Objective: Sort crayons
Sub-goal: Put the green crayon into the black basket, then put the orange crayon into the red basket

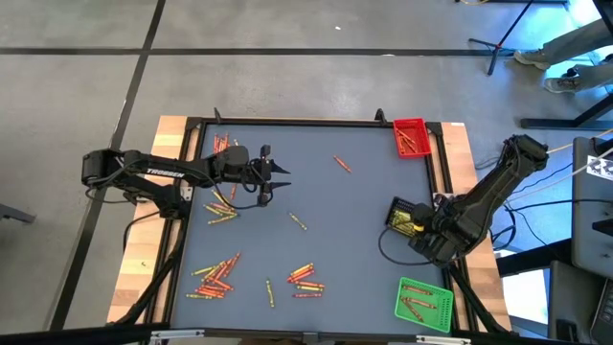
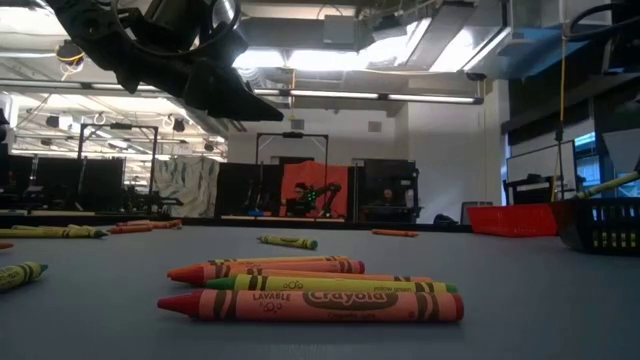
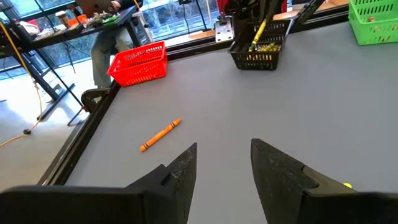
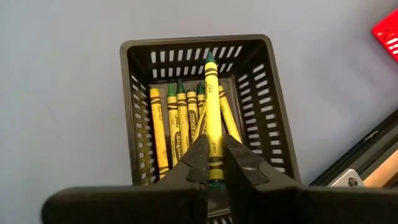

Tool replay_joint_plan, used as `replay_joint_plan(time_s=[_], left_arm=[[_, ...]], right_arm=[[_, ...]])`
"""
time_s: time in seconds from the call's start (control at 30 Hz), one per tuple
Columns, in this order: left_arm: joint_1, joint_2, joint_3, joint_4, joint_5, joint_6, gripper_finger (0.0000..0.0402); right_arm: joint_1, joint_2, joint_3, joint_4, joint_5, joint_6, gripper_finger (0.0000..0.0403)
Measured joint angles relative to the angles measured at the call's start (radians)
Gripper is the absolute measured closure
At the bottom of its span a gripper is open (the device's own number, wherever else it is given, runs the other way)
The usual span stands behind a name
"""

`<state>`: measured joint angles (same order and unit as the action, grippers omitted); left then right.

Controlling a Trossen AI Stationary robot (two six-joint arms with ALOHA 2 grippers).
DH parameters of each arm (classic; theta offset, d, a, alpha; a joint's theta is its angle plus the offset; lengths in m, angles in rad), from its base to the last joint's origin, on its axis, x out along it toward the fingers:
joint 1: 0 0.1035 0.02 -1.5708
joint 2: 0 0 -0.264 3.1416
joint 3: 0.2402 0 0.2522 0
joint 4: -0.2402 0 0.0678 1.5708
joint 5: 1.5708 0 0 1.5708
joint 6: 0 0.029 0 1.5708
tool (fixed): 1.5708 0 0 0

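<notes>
Red, orange and yellow crayons lie scattered on the grey table [image 1: 364,240], in clusters at the left [image 1: 222,203] and near the front [image 1: 218,278]; a few lie close up [image 2: 310,300]. My right gripper [image 4: 213,167] is shut on a yellow-green crayon [image 4: 212,106] over the black tray [image 4: 134,112], which holds several like crayons [image 4: 177,121]. In the high view it is at the table's right edge [image 1: 414,226]. My left gripper [image 3: 224,165] hangs open above the table's left part [image 1: 273,177], touching nothing; an orange crayon [image 3: 160,135] lies ahead of it. My right gripper pinches the yellow-green crayon near its blunt end [image 4: 213,152] between its two fingers [image 4: 198,158]. The fingers slant down from above and lie along the crayon, whose pointed tip [image 4: 210,59] sticks out ahead over the black tray. Whether it touches the crayons beneath, I cannot tell.
A red tray [image 1: 412,137] with crayons stands at the far right corner and a green tray [image 1: 424,304] at the near right corner. A raised black frame [image 1: 287,122] rims the table. Open grey surface lies in the middle.
</notes>
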<state>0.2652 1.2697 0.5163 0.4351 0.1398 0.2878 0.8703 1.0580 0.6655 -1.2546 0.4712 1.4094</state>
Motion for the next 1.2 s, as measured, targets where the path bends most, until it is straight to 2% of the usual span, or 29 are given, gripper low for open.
replay_joint_plan(time_s=[0.13,0.37,0.53,0.7,0.83,1.03,1.2], left_arm=[[0.0,0.0,0.0,0.0,0.0,0.0,0.0266],[0.0,0.0,0.0,0.001,0.0,0.0,0.0266],[0.0,0.0,0.0,0.01,0.0,0.0,0.0266],[0.0,0.0,0.0,0.009,0.0,0.0,0.0266],[0.0,0.0,0.0,0.009,0.0,0.0,0.0266],[0.0,0.0,0.0,0.008,0.0,0.0,0.0266],[0.0,0.0,0.0,0.008,0.0,0.0,0.0266]], right_arm=[[0.0,0.0,0.0,0.0,0.011,0.019,0.0347],[-0.008,-0.014,0.071,-0.023,0.012,0.036,0.0204],[-0.064,-0.013,0.198,-0.006,0.133,-0.05,0.0151],[-0.208,-0.007,0.226,0.127,0.221,-0.267,0.0147],[-0.382,0.008,0.218,0.271,0.22,-0.477,0.0158],[-0.66,0.068,0.182,0.53,0.108,-0.821,0.0175],[-0.877,0.161,0.156,0.711,-0.013,-1.004,0.0185]])
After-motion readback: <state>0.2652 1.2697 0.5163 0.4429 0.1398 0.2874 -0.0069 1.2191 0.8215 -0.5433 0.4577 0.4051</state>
